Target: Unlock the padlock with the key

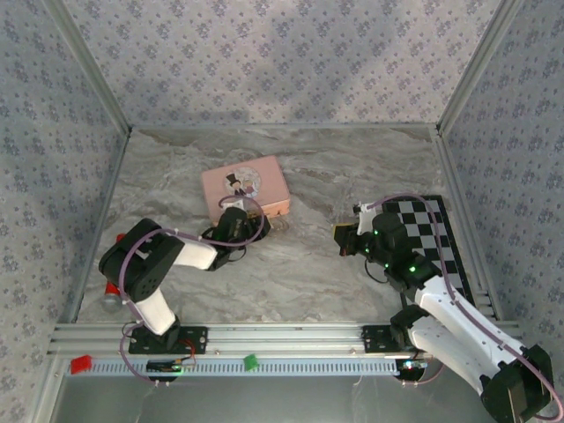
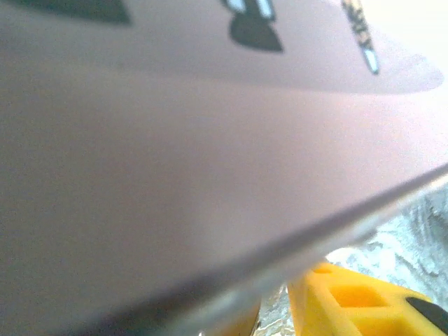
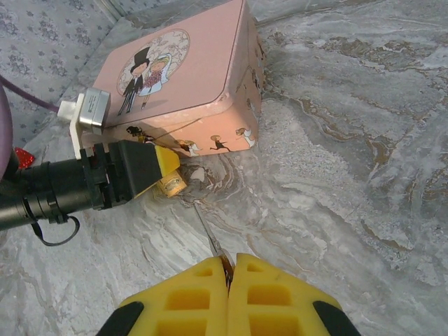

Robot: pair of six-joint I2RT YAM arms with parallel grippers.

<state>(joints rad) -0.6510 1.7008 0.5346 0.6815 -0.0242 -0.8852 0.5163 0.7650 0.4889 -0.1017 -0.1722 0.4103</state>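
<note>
– Grey marbled bench point(image 1: 308, 273), flowery papered walls point(image 1: 282, 53), pink tin box point(image 1: 245, 187) with a bride and groom on the lid, mid-bench. Padlock?

– Small brass padlock point(image 3: 171, 186) on the bench at the box's near bottom edge, right under the tip of the left claw point(image 3: 162, 170).

– Left claw gripping it?

– Can't tell, but it stands part open. From its wrist it's up close to the box's pink side, one yellow finger point(image 2: 343, 301) low right.

– Right claw?

– Right claw point(image 3: 227, 260) is well apart from the box, with the fingers pressed together. Thin grey sliver pinched at the tips looks like the key point(image 3: 217, 246), pointing toward the padlock.
</note>
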